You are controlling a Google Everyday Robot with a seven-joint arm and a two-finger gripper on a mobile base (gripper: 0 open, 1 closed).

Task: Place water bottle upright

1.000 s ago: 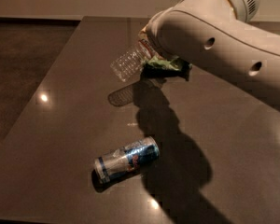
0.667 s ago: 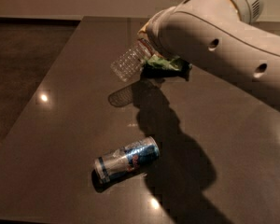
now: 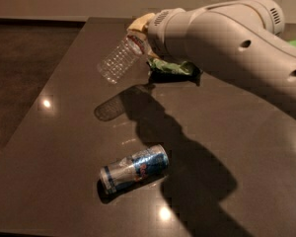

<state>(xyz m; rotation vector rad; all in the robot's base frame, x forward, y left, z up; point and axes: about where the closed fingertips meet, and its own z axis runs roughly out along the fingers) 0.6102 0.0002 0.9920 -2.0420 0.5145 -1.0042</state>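
Observation:
The water bottle (image 3: 119, 58) is clear and ribbed, with a red-and-white label band near its neck. It hangs tilted in the air above the dark table (image 3: 64, 147), base pointing down-left, neck up-right. My gripper (image 3: 140, 31) is shut on its neck end, at the tip of my pale arm (image 3: 227, 48), which reaches in from the right. The cap is hidden in the gripper. The bottle's shadow lies on the table below it.
A blue-and-silver drink can (image 3: 134, 168) lies on its side near the table's front. A green bag (image 3: 170, 67) lies behind my arm at the table's middle back. The table's left edge drops to dark floor (image 3: 19, 73).
My gripper has carried the bottle to the left and slightly higher, still tilted the same way. The can has not moved.

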